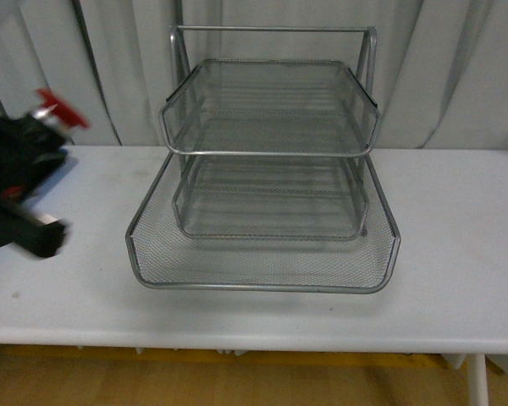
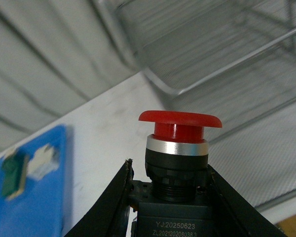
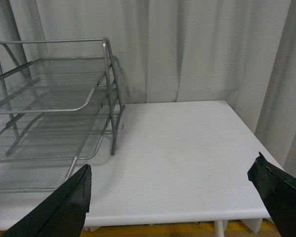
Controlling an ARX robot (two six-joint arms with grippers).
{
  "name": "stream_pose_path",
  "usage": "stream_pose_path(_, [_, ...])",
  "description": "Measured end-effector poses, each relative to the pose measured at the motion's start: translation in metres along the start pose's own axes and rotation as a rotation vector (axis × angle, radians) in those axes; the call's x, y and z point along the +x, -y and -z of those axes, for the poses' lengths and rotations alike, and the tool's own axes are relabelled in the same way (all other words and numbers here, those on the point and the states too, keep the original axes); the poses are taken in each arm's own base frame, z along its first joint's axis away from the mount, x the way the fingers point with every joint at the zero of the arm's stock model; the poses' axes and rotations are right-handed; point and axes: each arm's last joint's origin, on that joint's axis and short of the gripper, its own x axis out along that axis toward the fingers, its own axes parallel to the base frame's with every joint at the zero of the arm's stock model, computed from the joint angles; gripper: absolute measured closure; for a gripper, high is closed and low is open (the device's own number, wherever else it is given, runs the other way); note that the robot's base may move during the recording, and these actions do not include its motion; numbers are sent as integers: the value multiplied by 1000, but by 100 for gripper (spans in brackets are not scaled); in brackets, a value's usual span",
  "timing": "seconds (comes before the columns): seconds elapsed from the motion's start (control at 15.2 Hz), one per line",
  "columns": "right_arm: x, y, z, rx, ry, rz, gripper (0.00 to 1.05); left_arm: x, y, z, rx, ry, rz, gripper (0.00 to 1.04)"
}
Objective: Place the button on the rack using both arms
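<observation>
The button (image 2: 176, 163) has a red mushroom cap, a silver ring, a black collar and a dark block body. My left gripper (image 2: 170, 197) is shut on its body, cap pointing toward the rack. In the front view the left gripper (image 1: 44, 127) is blurred at the far left above the table, with the red cap (image 1: 63, 108) showing. The rack (image 1: 267, 169) is a silver wire-mesh three-tier tray at the table's middle; it also shows in the left wrist view (image 2: 227, 59) and the right wrist view (image 3: 49, 113). My right gripper (image 3: 170, 192) is open and empty, right of the rack.
A blue plastic tray (image 2: 32, 187) holding a green-topped block (image 2: 12, 170) and a white block (image 2: 43, 159) lies on the white table (image 1: 457, 220), left of the rack. Grey curtains (image 1: 457, 68) hang behind. The table's right edge (image 3: 251, 133) shows in the right wrist view.
</observation>
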Motion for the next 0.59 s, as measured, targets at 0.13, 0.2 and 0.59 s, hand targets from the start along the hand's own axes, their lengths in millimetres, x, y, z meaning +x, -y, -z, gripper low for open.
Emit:
stream_pose_path(0.13, [0,0,0,0,1,0,6,38,34,-22,46,14,189,68])
stream_pose_path(0.2, [0,0,0,0,1,0,6,56,49,-23,62,-23,266,68])
stream_pose_path(0.59, [0,0,0,0,1,0,6,140,95,-35,163,-125,390,68])
